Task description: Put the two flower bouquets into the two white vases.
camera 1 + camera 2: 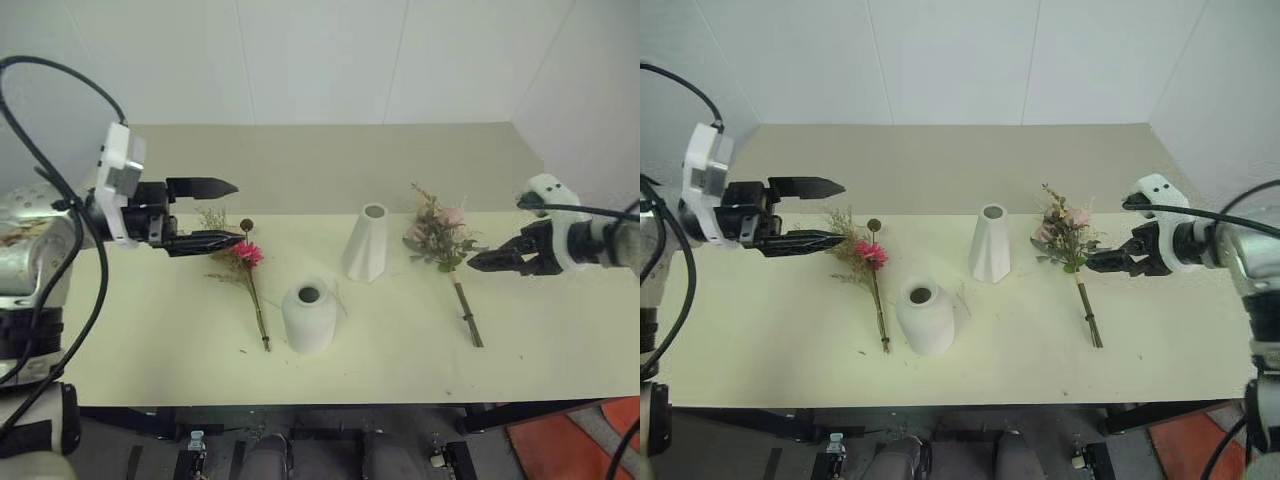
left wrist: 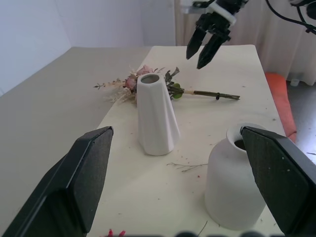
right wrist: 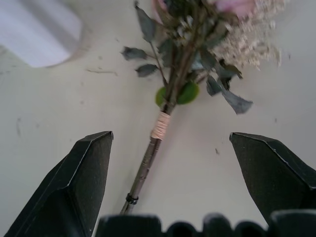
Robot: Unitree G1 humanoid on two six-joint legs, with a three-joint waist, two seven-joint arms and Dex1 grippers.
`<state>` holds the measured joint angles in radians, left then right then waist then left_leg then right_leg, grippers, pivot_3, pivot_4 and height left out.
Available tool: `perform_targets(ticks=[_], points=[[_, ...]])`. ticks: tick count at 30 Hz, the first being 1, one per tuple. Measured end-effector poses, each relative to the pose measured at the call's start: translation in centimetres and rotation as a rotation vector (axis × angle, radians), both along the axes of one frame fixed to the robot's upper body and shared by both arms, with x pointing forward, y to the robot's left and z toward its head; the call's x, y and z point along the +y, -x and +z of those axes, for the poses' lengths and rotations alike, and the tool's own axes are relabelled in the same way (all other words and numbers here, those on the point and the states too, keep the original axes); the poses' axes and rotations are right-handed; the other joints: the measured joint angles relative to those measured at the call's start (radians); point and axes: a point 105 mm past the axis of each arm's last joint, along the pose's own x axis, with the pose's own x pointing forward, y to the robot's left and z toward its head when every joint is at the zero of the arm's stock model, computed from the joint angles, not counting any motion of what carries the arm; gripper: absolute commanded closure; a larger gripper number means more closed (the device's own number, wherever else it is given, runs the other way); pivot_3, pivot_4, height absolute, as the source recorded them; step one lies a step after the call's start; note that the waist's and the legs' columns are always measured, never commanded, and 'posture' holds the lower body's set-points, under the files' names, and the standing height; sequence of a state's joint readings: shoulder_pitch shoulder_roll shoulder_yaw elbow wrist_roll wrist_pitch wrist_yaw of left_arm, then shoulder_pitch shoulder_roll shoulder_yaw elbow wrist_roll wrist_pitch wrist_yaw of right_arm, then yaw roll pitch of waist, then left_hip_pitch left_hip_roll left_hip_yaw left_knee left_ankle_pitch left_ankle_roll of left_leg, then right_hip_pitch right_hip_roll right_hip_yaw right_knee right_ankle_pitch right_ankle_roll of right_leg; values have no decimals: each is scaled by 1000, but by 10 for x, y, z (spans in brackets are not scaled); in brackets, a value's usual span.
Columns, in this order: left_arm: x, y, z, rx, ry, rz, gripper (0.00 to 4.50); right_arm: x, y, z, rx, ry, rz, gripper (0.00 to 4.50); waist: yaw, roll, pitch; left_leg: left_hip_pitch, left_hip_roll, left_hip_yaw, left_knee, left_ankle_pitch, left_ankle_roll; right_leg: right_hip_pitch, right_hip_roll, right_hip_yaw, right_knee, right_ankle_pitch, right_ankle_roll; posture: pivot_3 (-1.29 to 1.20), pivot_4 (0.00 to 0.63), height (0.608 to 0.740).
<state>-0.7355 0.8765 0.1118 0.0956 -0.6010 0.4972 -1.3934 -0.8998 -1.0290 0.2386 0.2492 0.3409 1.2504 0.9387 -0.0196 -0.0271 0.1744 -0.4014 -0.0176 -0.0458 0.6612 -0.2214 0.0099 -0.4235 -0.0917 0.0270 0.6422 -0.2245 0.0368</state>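
In the left eye view, the left gripper is held above the left part of the bench, pointing level toward the right. Its jaws are spread, one above the other, and nothing is between them. The magenta bouquet lies flat on the bench just beside and below the lower finger; its flower head points to the far side and its stem runs toward the near edge. The rounded vase stands upright just right of this stem. The faceted vase stands upright farther back, near the middle of the bench.

In the right eye view, the right gripper is reaching in from the right side, tilted downward and pointing left. Its jaws are spread and empty. The rose bouquet lies flat on the bench, its blooms to the far side and its stem toward the near edge; the fingertips are near the upper stem, and whether they touch it cannot be told.

In the left wrist view, both vases stand between the wide-apart fingers, with the rose bouquet lying behind the faceted vase.

In the right wrist view, the wrapped stem of the rose bouquet lies on the bench between the two spread fingers, apart from both.
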Motion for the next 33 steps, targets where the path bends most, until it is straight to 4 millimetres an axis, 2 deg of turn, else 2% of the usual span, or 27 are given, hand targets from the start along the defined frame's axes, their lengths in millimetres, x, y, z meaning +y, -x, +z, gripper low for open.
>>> perform_targets(ticks=[4, 8, 14, 17, 28, 33], points=[[-8, -7, -2, 12, 18, -18, 0, 0, -7, -21, 115, 18, -39, 33, -4, 0, 0, -3, 0, 0, 0, 0, 0, -3, 0, 0, 0, 0, 0, 0, 150, 740], [-14, -9, -3, -13, 11, -34, 0, 9, -17, -27, 176, 1, -27, 33, -14, 0, 0, -3, 0, 0, 0, 0, 0, -3, 0, 0, 0, 0, 1, 0, 150, 740], [-13, -12, -6, -7, 15, -18, 0, 20, -25, -38, 224, 21, 25, 33, -23, 0, 0, -3, 0, -1, 0, 0, 0, -2, 0, 0, 1, 0, 1, 0, 150, 740], [-11, -11, -8, -1, 18, -8, 0, 25, -27, -48, 260, 25, 31, 627, -26, 0, 0, -2, 0, -1, 0, 0, 0, -3, 0, 0, 2, 1, 1, 0, 150, 740], [-6, -9, -13, -2, 18, 22, 0, 31, -41, -54, 226, 50, 71, 4257, -26, 0, 0, -2, -1, -1, 1, 0, 0, -3, 0, 0, 3, 1, 1, 0, 150, 740], [-2, -10, -13, -6, 20, 42, 0, 28, -47, -45, 168, -20, 19, 4276, -26, 0, 0, -2, -1, -1, 1, 0, 0, -3, 0, 0, 4, 1, 0, 0, 150, 740]])
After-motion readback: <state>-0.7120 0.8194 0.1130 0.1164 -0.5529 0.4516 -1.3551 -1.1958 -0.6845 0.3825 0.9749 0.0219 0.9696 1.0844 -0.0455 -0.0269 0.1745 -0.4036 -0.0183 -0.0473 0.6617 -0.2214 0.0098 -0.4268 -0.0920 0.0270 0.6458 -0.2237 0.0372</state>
